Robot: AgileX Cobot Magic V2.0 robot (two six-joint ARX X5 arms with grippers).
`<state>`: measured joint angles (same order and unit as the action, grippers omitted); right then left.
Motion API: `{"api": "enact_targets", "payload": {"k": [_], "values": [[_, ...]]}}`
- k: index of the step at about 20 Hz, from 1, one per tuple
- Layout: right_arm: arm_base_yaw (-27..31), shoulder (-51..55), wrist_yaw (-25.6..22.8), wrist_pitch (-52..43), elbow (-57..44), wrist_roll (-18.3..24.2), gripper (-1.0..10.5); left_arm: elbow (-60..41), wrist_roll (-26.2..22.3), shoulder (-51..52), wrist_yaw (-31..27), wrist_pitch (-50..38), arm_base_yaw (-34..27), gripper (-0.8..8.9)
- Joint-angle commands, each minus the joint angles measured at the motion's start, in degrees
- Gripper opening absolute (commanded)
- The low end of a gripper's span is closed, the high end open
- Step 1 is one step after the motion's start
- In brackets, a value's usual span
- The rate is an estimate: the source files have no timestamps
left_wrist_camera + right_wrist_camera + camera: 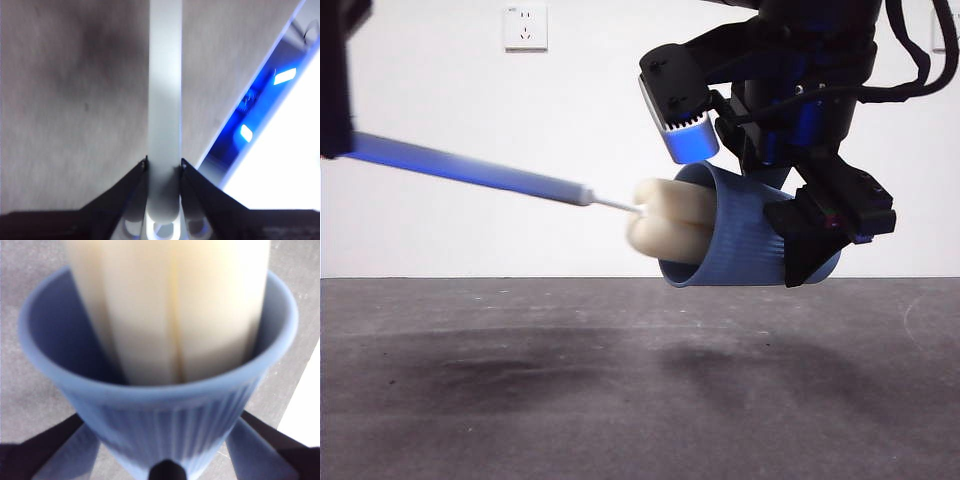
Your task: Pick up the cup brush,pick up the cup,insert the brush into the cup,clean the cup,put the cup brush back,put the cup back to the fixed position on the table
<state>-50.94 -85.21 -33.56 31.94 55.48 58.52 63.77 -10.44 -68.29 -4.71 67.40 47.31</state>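
Sponge-headed cup brush (665, 228) enters ribbed, tapered blue cup (745, 240).

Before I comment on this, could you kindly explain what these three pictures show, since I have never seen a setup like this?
This is a robot with two arms working over a dark grey table; each arm ends in a gripper with two black jaws. One picture comes from a low camera looking level across the table. The other two come from cameras on the arms' wrists.

The left gripper is shut on the grey handle of the cup brush. The right gripper is shut on the cup, a ribbed blue tumbler held on its side above the table. The brush's cream sponge head sits partly inside the cup's mouth. Nothing else shows on the table.
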Motion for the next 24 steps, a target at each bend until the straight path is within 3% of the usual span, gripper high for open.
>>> {"api": "enact_targets", "payload": {"k": [1,9,15,19,24], "values": [[-0.07,-0.31,0.15,-0.22,0.09,-0.22,-0.1,0.13,0.33,-0.94,2.23,-3.30,-0.13,-0.09],[-0.98,-0.31,0.44,-0.57,0.09,-1.42,-0.1,0.13,1.46,-8.98,5.27,-14.84,0.92,-0.08],[-0.96,-0.31,-0.04,-0.31,0.09,-2.32,-0.1,0.13,1.25,-8.33,-0.52,-8.59,0.39,-0.08],[-0.85,-0.26,-1.36,-0.20,0.09,-7.74,-0.1,0.13,1.46,-7.08,-5.77,-3.17,-1.03,-0.08],[-0.85,0.15,-1.29,-0.17,0.09,-17.42,-0.1,0.13,1.90,-4.66,-5.79,-1.51,-4.44,-0.08]]}}
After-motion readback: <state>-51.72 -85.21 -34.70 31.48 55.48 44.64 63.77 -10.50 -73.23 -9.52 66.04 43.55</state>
